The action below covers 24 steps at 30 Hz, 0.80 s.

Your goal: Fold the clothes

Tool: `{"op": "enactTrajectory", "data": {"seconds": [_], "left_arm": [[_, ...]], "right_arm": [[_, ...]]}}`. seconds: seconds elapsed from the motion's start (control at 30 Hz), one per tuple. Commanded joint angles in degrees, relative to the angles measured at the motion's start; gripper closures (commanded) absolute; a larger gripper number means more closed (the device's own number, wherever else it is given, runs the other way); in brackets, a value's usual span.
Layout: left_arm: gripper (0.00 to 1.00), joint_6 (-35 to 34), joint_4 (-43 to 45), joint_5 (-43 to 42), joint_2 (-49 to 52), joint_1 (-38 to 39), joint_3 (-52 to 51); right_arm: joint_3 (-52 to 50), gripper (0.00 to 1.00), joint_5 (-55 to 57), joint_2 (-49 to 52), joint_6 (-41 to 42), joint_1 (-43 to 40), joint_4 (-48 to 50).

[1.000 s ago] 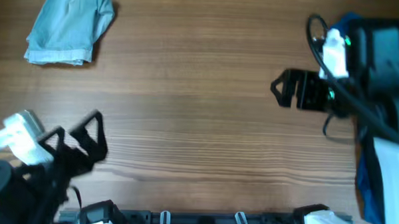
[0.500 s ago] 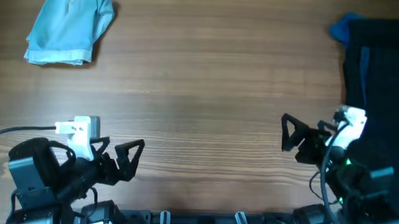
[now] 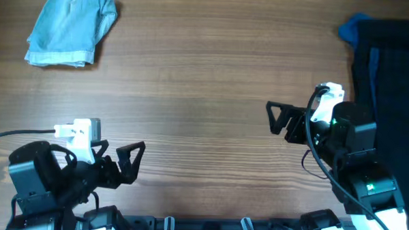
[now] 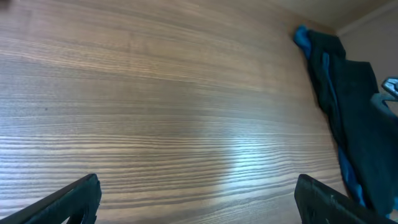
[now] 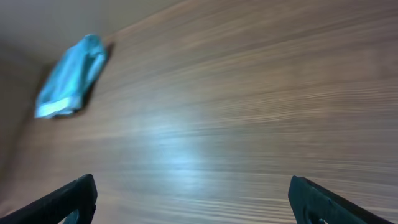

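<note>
A folded pale blue denim garment [image 3: 71, 28] lies at the table's far left corner; it also shows in the right wrist view [image 5: 71, 74]. A pile of dark navy and royal blue clothes [image 3: 390, 74] lies along the right edge, and shows in the left wrist view [image 4: 345, 112]. My left gripper [image 3: 124, 163] is open and empty near the front left edge. My right gripper [image 3: 281, 121] is open and empty over bare wood, just left of the dark pile. Both wrist views show fingertips over bare wood.
The wooden table [image 3: 205, 94] spans the view. A black rail with clips [image 3: 207, 226] runs along the front edge. The arms' bases and cables sit at the front left and front right corners.
My right gripper has swung from the far right down to the front, then back up and left beside the dark pile. My left arm has turned rightwards near the front edge. The clothes have not moved.
</note>
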State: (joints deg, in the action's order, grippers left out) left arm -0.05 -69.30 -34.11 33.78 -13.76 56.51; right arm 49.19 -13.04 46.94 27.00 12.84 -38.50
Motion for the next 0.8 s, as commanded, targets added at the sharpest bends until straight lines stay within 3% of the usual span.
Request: {"op": "enactTrajectory", "data": {"seconds": [0.0, 0.1, 0.17, 0.37, 0.57, 0.77], "left_arm": [[0.0, 0.9, 0.2, 0.4, -0.2, 0.4, -0.3], [0.0, 0.9, 0.2, 0.4, -0.1, 0.4, -0.3], [0.0, 0.9, 0.2, 0.4, -0.1, 0.4, -0.3], [0.0, 0.9, 0.2, 0.4, -0.1, 0.4, -0.3], [0.0, 0.9, 0.2, 0.4, -0.1, 0.4, -0.3], [0.0, 0.9, 0.2, 0.4, -0.1, 0.4, -0.3]], "right_arm": [[0.1, 0.0, -6.3, -0.1, 0.0, 0.1, -0.5], [0.1, 0.0, -2.8, 0.1, -1.2, 0.1, 1.6], [0.1, 0.0, -1.2, 0.1, -8.3, 0.1, 1.8], [-1.8, 0.0, 9.8, -8.1, -9.0, -1.4, 2.2], [-20.5, 0.0, 8.9, -29.1, -11.2, -8.5, 17.6], [-35.5, 0.0, 7.9, -36.3, -13.7, -8.8, 34.0]]}}
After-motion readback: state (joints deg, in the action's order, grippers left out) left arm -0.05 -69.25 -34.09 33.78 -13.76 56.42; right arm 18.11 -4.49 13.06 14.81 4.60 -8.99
